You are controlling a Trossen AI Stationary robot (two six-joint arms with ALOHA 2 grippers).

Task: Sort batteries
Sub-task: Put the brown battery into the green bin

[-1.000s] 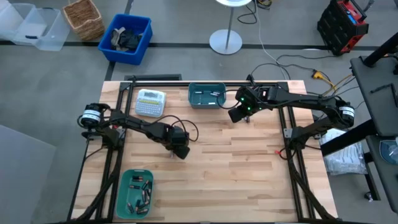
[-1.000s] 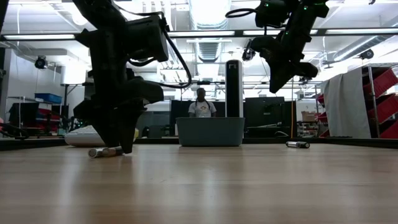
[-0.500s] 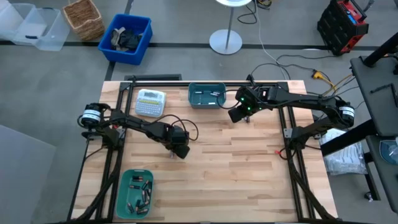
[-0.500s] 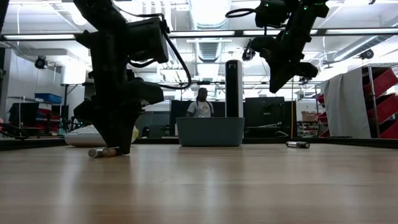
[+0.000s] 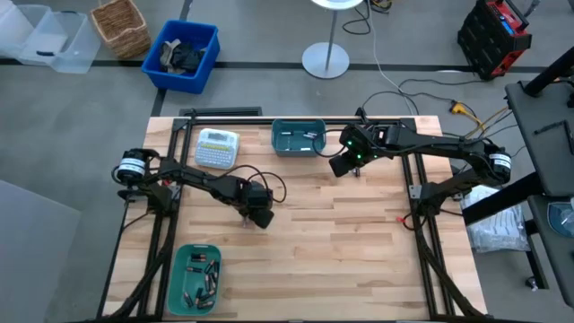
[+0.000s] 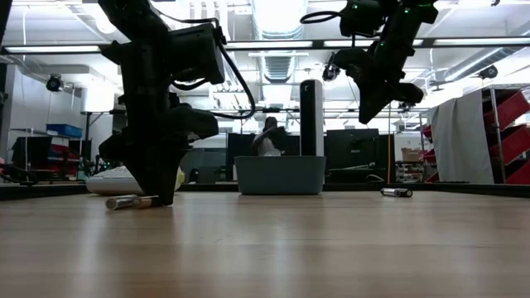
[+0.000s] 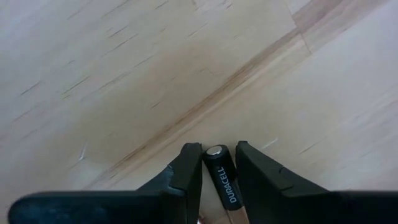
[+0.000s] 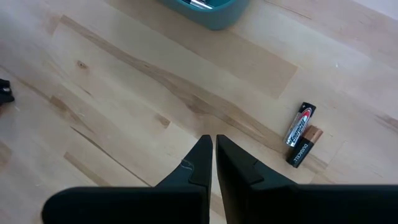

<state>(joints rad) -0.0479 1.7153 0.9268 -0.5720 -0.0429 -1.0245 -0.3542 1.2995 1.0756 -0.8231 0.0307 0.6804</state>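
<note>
While flat on the table, battery between left pincer fingers

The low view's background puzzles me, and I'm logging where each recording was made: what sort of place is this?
Probably a robotics lab or workshop. Two arms on metal frames work at a wooden table, the room behind has shelving and ceiling strip lights, and a person stands there.

The left wrist view's edge cuts off the Duracell battery between the left gripper fingers.
</note>
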